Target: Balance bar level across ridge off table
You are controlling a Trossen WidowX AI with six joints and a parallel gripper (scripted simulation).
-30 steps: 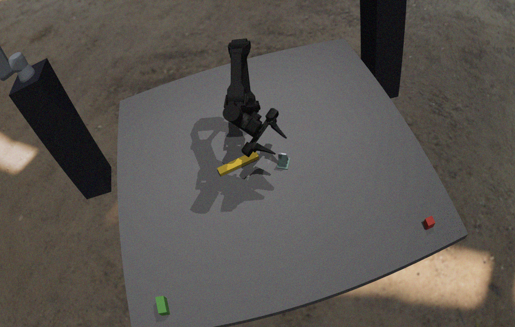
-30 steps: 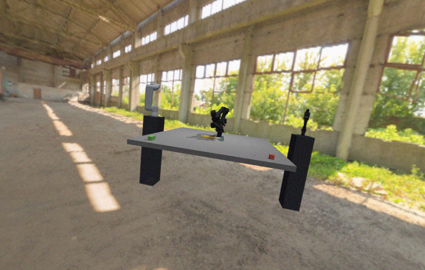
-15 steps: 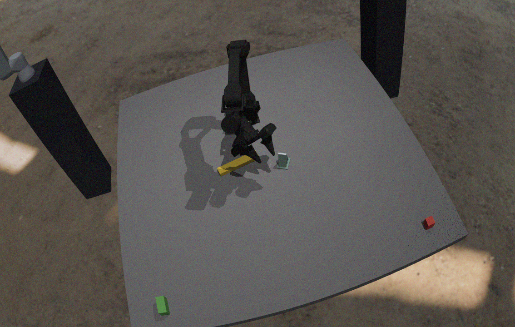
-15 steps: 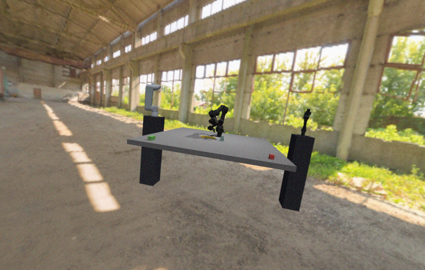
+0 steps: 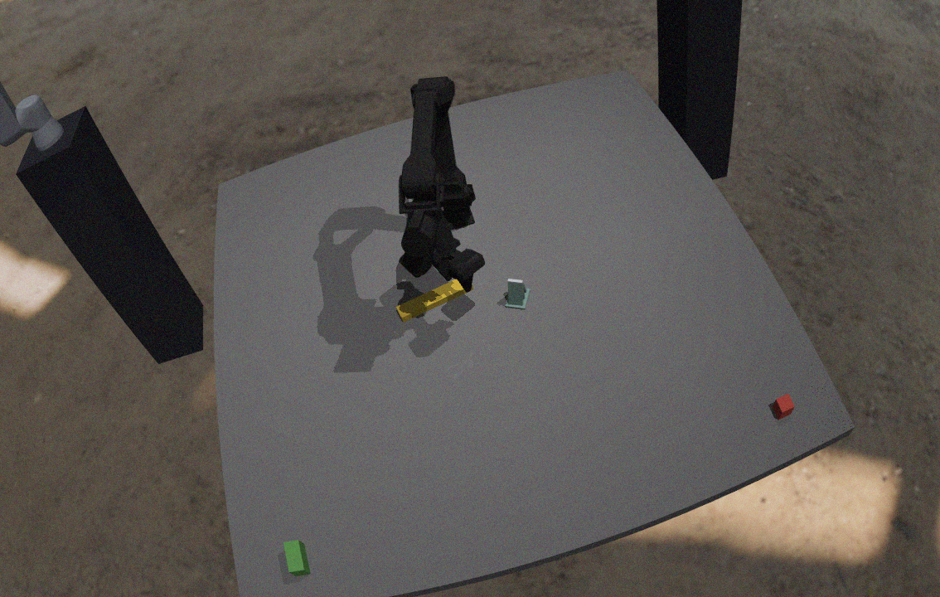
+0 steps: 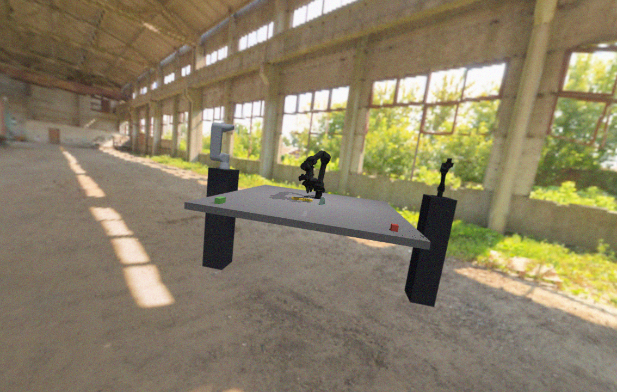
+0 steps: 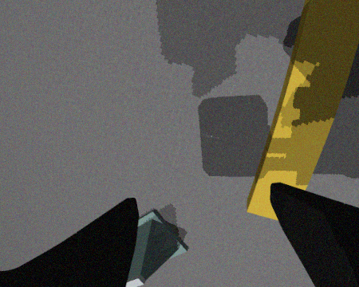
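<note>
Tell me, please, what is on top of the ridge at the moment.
Nothing is seen on top of the ridge; the yellow bar lies off to its side. In the wrist view, a gripper finger covers part of the ridge.

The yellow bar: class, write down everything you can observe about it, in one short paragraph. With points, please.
The straight, narrow yellow bar [image 5: 432, 300] [image 6: 302, 199] [image 7: 307, 108] has flat faces, squared ends and a plain surface; its material cannot be told. It lies slantwise in the top view, to the left of the pale green ridge [image 5: 516, 293] [image 6: 322, 200] [image 7: 153, 243] and apart from it. Patchy shadow darkens much of its upper face. The open black end effector [image 7: 204, 200] is over its near end, not gripping it; whether a finger touches it is unclear.
</note>
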